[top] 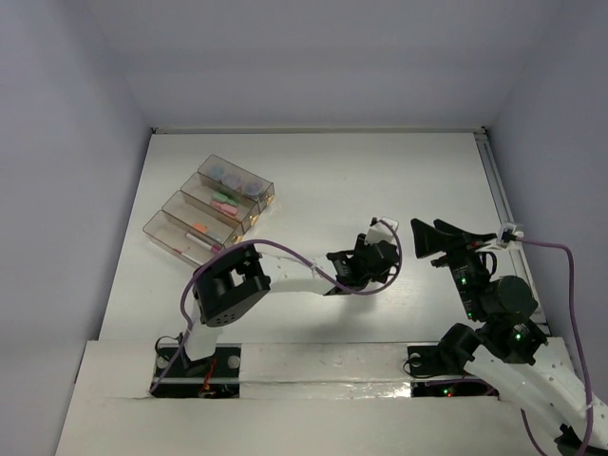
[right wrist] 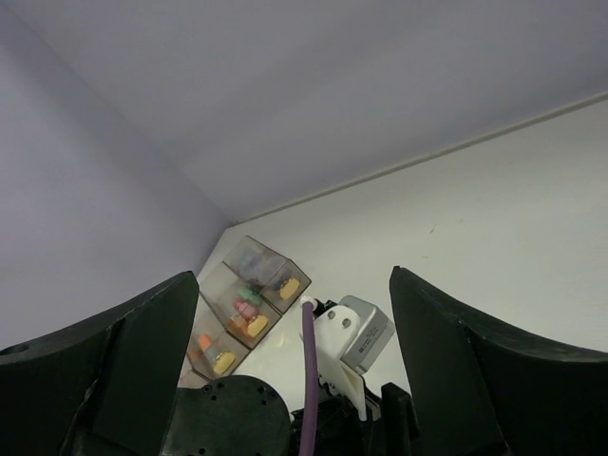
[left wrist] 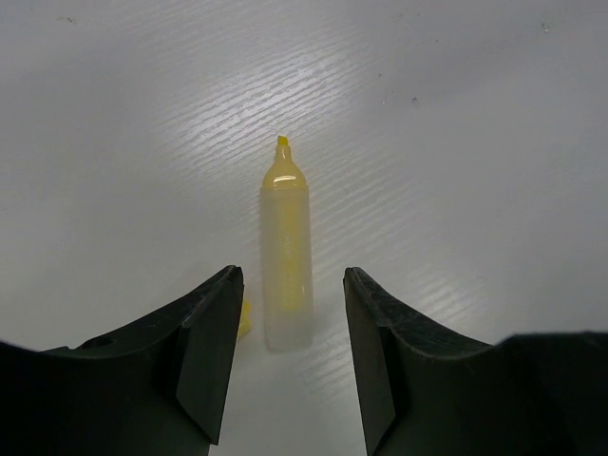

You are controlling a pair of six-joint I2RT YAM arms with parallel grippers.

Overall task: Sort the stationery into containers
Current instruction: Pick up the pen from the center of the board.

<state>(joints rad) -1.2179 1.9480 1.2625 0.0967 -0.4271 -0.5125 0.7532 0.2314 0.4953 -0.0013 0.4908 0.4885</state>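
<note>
The stubby translucent yellow plastic stick [left wrist: 285,247] lies flat on the white table [left wrist: 475,142], framed by the left gripper's [left wrist: 292,275] spread jaws and well apart from the clear smoky boxes [top: 163,220]. It looks light, stiff and slick, so pinching across mid-barrel seems safest. The right gripper [right wrist: 294,277] hangs open and empty.

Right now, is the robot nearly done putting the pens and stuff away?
Nearly, it looks. Done: the containers already hold blue-grey discs, pink and green sticks and an orange stick. In hand: nothing yet; the left gripper is open around a yellow stick lying on the table. The right gripper is open and empty, up in the air. Left: grip the yellow stick and carry it to a container.
</note>
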